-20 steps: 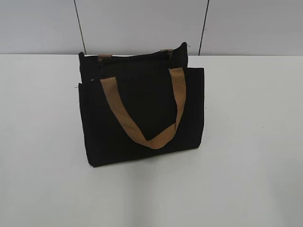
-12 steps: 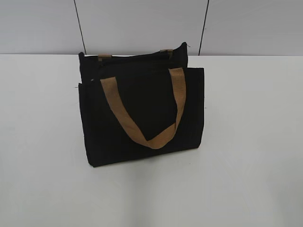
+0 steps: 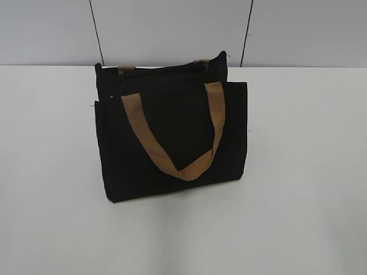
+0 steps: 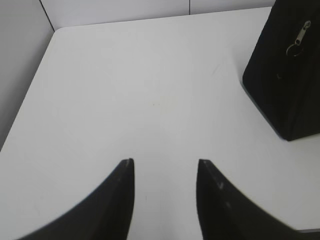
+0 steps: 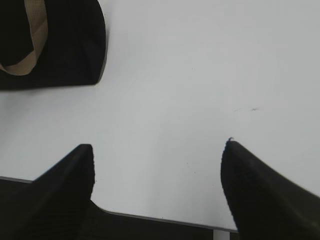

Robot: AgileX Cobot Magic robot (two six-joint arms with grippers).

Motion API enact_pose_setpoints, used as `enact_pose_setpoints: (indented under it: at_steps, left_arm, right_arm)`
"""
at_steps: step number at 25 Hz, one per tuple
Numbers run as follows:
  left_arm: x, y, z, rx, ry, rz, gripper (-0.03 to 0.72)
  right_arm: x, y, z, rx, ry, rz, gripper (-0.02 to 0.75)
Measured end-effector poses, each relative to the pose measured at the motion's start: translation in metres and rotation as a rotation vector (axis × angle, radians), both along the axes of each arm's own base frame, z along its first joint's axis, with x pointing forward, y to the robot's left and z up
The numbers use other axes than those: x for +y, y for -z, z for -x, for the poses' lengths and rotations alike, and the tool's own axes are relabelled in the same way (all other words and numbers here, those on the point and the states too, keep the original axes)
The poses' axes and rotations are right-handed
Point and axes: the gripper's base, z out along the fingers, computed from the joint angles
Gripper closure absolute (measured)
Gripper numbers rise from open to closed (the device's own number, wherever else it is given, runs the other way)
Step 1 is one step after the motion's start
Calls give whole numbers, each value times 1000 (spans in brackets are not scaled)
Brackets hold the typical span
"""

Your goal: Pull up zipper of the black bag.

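The black bag [image 3: 172, 137] stands upright on the white table, its tan handle [image 3: 172, 134] hanging down the front. Its zipper line [image 3: 163, 70] runs along the top edge. In the left wrist view the bag's side [image 4: 287, 75] shows at the upper right, with the silvery zipper pull tab [image 4: 299, 39] hanging on it. My left gripper [image 4: 165, 162] is open and empty over bare table, well left of the bag. My right gripper [image 5: 159, 145] is open and empty near the table's front edge; the bag's lower corner [image 5: 70, 45] lies at the upper left. Neither gripper shows in the exterior view.
The white table [image 3: 298, 172] spreads on all sides of the bag. A grey panelled wall [image 3: 172, 28] stands behind it. The table's front edge [image 5: 165, 217] shows under my right gripper, and the table's left rear corner [image 4: 57, 30] in the left wrist view.
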Motion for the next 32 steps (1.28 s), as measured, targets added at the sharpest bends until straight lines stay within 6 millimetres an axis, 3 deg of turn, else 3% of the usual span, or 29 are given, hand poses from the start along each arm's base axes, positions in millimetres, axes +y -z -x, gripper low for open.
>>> enact_pose_setpoints:
  at_steps: [3,8,10,13,17,22,25,32]
  left_arm:
    - [0,-2,0,-14,3,5,343]
    - [-6,-30,-3,-285,38,96,87]
    - [-5,-37,-11,-401,27,119,62]
    - [-1,-33,-34,-493,-5,136,111]
    - [4,-12,-70,-553,-61,152,173]
    - [10,18,-106,-504,-133,203,240]
    - [10,25,-126,-476,-136,188,263]
    - [-15,54,-172,-344,38,133,309]
  right_arm:
    - [0,0,0,0,0,0,143]
    - [0,0,0,0,0,0,143]
    - [0,0,0,0,0,0,143]
    - [0,0,0,0,0,0,143]
    - [0,0,0,0,0,0,143]
    - [0,0,0,0,0,0,143]
    - [0,0,0,0,0,0,143]
    - [0,0,0,0,0,0,143]
